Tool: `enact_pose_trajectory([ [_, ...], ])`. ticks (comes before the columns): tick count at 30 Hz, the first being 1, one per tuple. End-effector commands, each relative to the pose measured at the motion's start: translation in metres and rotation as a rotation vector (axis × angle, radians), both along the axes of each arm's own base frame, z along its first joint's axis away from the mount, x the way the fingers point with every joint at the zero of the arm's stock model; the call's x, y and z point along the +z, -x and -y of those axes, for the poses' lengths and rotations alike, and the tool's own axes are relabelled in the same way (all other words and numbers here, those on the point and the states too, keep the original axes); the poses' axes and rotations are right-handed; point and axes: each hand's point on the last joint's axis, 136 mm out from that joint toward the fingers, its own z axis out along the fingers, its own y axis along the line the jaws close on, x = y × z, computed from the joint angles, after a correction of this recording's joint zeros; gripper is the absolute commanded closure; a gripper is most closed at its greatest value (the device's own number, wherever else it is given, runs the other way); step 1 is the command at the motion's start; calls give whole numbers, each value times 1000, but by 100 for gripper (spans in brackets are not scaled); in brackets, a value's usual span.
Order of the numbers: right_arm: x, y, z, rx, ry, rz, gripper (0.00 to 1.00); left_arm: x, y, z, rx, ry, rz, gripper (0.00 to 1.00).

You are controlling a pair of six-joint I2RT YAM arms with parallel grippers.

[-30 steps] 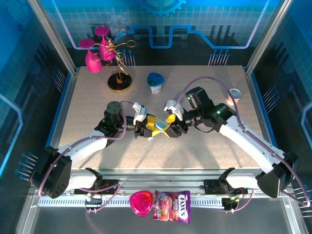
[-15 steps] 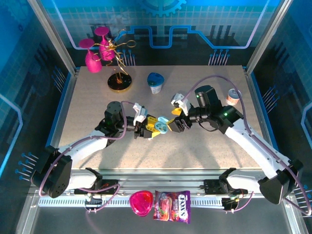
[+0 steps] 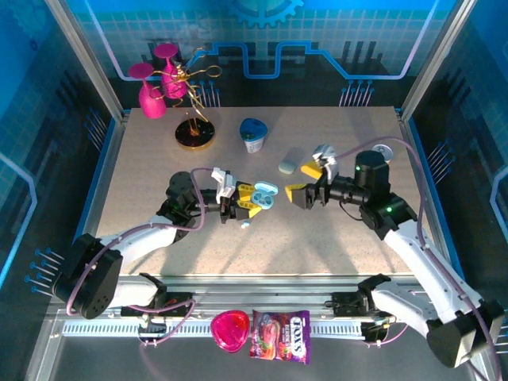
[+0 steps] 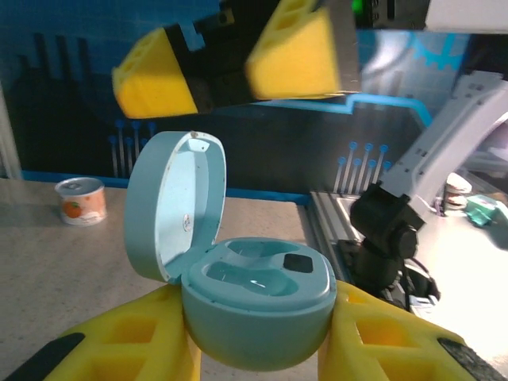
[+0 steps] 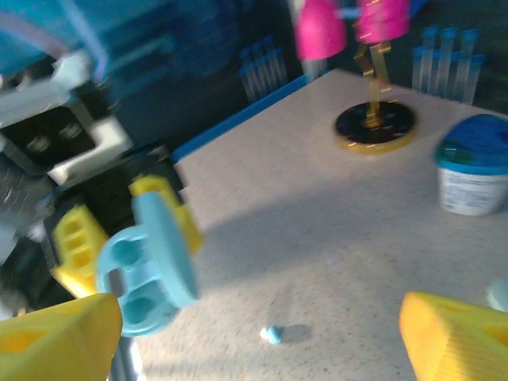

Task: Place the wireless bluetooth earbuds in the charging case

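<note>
Two claws: clamped left claw (image 3: 255, 202) on open case (image 4: 262, 309), lid (image 4: 178, 206) up; spread right claw (image 3: 305, 182) apart nearby; left one earbud (image 5: 272, 334) on surface (image 3: 159, 159).

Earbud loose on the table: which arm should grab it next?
Right. The right tool is open and empty, facing the earbud; the left tool is shut on the open charging case.

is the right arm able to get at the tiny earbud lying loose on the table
Probably yes: the right gripper is open and the earbud lies on bare table ahead between its fingers, with nothing covering it.
</note>
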Motion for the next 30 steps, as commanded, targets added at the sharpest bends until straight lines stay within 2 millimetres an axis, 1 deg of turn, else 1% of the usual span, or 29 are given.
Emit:
enact_pose_trajectory([
  [1, 17, -25, 26, -160, -166, -14, 11, 19, -12, -8, 97, 80, 81, 68],
  [3, -2, -40, 44, -275, -144, -75, 12, 22, -13, -11, 121, 95, 94, 68],
  [7, -51, -60, 71, -465, -20, -217, 14, 26, -15, -15, 150, 102, 105, 68],
  [8, -67, -63, 76, -498, 28, -264, 15, 27, -14, -16, 156, 102, 110, 68],
  [11, -104, -68, 88, -562, 149, -365, 17, 32, -11, -17, 154, 105, 123, 68],
  [13, -122, -69, 94, -596, 230, -414, 20, 35, -8, -18, 150, 108, 129, 68],
  [15, -137, -70, 95, -601, 312, -433, 21, 38, -6, -19, 149, 111, 137, 67],
  [16, -147, -69, 95, -597, 362, -449, 23, 39, -6, -19, 149, 111, 140, 67],
  [18, -151, -72, 90, -567, 442, -451, 27, 41, -5, -19, 145, 109, 146, 67],
  [21, -170, -72, 87, -517, 622, -478, 31, 43, -4, -18, 137, 106, 149, 67],
  [23, -184, -72, 84, -480, 754, -496, 36, 43, -3, -18, 135, 104, 149, 67],
  [26, -195, -73, 74, -400, 886, -491, 42, 42, -3, -18, 134, 102, 147, 67],
  [30, -206, -76, 56, -288, 995, -488, 46, 42, -3, -18, 133, 100, 145, 67],
])
